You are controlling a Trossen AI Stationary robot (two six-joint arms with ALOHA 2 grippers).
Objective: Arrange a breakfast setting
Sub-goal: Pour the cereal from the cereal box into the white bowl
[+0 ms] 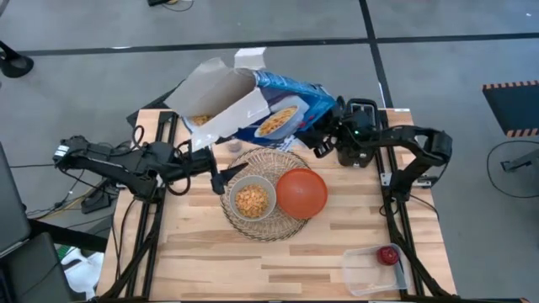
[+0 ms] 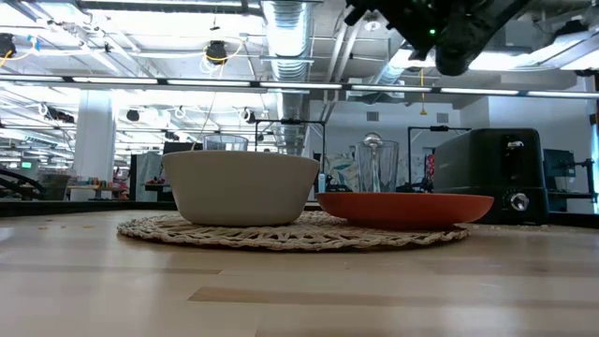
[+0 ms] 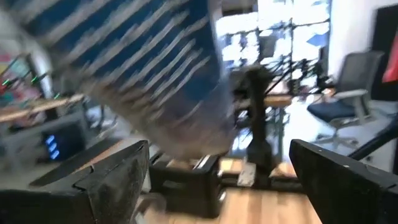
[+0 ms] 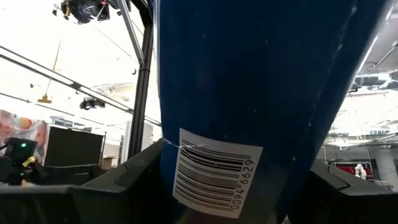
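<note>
My right gripper is shut on the blue-and-white cereal box, held high over the table's far side with its open white flaps toward the left. The pale grey bowl, with cereal in it, and the orange plate rest on the round woven mat. My left gripper is open, just left of the bowl, and holds nothing. The red apple lies in a clear tub at the near right. The bagel is out of view; the spoon stands in a glass behind the orange plate. My right gripper pinches the cereal box at its closed end between its two fingers, one on each broad face beside the barcode label. The fingers come from the table's right. The box is lifted clear and lies tilted on its side, open end toward the left.
The black toaster stands at the far right, under my right arm. A small glass stands on the table just beyond the mat, below the box. Bare wood lies along the near edge left of the tub.
</note>
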